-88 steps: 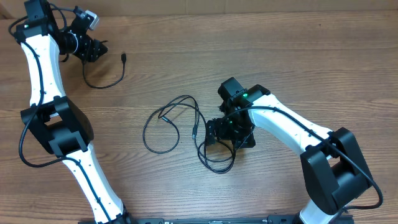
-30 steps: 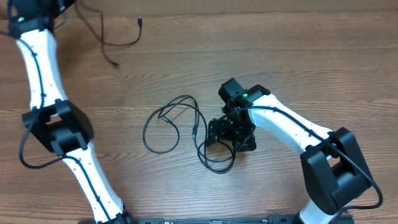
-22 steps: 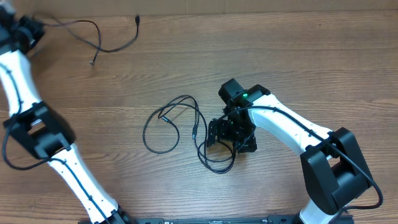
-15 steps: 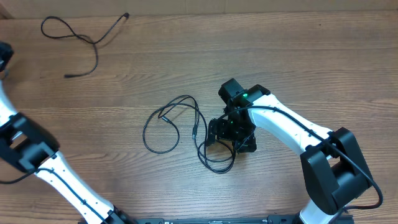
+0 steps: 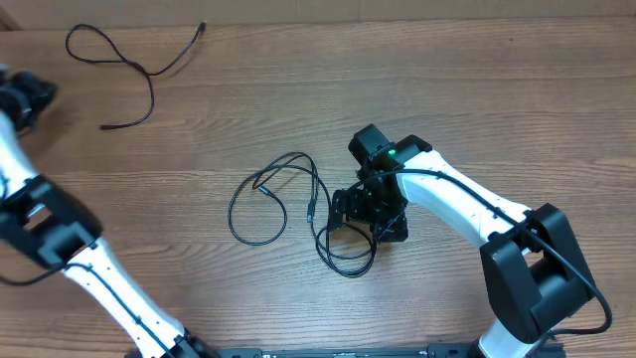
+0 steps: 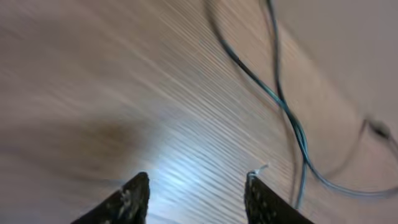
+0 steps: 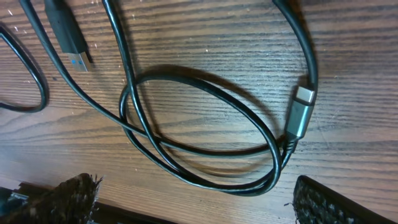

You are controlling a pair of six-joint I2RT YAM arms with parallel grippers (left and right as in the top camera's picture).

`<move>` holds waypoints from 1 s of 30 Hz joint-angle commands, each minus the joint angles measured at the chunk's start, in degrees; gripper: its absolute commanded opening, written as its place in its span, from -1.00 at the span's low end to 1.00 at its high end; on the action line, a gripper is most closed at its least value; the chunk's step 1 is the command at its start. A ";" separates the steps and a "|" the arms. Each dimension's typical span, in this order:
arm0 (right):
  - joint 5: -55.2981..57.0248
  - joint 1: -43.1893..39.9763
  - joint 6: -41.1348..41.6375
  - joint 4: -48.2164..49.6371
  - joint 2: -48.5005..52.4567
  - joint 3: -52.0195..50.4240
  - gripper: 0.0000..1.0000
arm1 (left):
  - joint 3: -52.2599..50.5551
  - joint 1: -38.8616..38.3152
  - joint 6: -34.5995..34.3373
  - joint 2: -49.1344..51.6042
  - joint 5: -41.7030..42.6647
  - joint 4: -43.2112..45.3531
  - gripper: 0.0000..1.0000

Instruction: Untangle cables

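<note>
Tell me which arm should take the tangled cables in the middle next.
Right. The right end effector, open, hangs directly above the tangled cables; the left end effector is far off to the side, empty.

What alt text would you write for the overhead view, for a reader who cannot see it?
Tangled black cables lie in the middle of a wooden table, with the right gripper over their right-hand loops. One separate cable lies loose at the top left, near the left gripper at the table's left edge.

a brown wood-grain table; a plain tan strip runs along its far edge
</note>
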 commanded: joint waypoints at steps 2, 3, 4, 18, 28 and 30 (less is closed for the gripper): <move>0.48 0.48 0.39 0.61 -1.05 -0.24 1.00 | -0.02 -9.33 7.65 0.00 -9.70 -3.26 0.17; 0.48 0.48 0.39 0.70 -1.05 -0.24 1.00 | -0.79 -10.84 7.63 0.09 -11.65 -3.15 0.36; 0.50 0.48 0.39 0.74 -1.05 -0.24 1.00 | -1.44 -12.17 7.63 0.09 -12.87 -2.99 0.60; 0.52 0.48 0.15 1.36 -1.05 -0.24 1.00 | -4.52 -23.54 -1.14 0.22 -22.45 4.79 1.00; 0.55 0.48 -0.09 2.56 -1.05 -0.24 1.00 | -4.52 -23.26 -13.92 2.69 -22.51 7.58 1.00; 0.52 0.48 -0.09 2.62 -1.05 -0.24 1.00 | -4.52 -23.15 -14.38 3.78 -22.45 7.80 1.00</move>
